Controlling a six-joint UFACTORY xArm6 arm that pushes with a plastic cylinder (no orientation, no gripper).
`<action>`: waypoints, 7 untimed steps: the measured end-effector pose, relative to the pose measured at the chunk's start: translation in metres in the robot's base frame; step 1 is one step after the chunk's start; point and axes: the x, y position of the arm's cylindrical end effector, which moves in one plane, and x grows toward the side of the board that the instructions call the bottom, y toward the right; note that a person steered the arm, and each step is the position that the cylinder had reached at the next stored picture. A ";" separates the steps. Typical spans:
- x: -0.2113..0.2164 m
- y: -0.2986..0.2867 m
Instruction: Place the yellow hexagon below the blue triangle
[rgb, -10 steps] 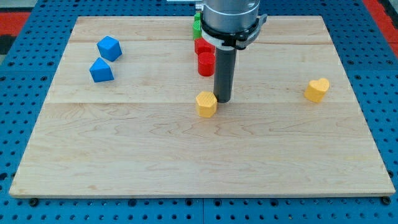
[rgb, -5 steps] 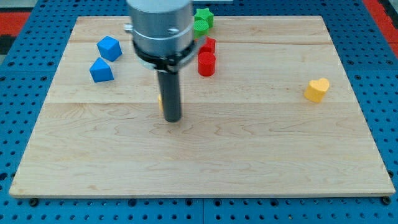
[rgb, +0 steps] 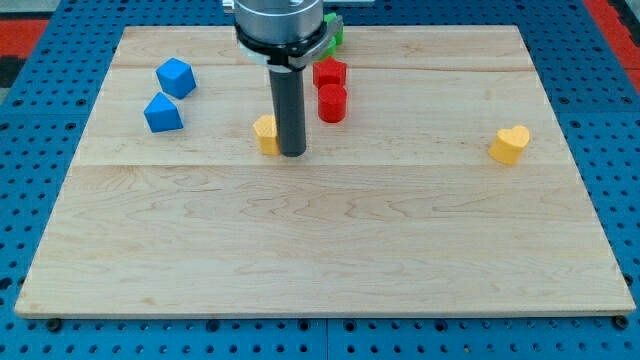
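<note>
The yellow hexagon lies on the wooden board, left of centre, partly hidden by my rod. My tip rests on the board right against the hexagon's right side. The blue triangle sits at the upper left, well to the left of the hexagon and slightly above it. A blue cube-like block lies just above the triangle.
Two red blocks stand right of my rod near the view's top. A green block peeks out behind the arm at the top edge. A yellow heart lies at the right.
The yellow hexagon has been pushed left and slightly up from the board's centre. My tip swung left with it, then moved back up and slightly right, still at its right side.
</note>
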 end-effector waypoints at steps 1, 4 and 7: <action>-0.016 0.012; -0.023 -0.065; 0.001 -0.098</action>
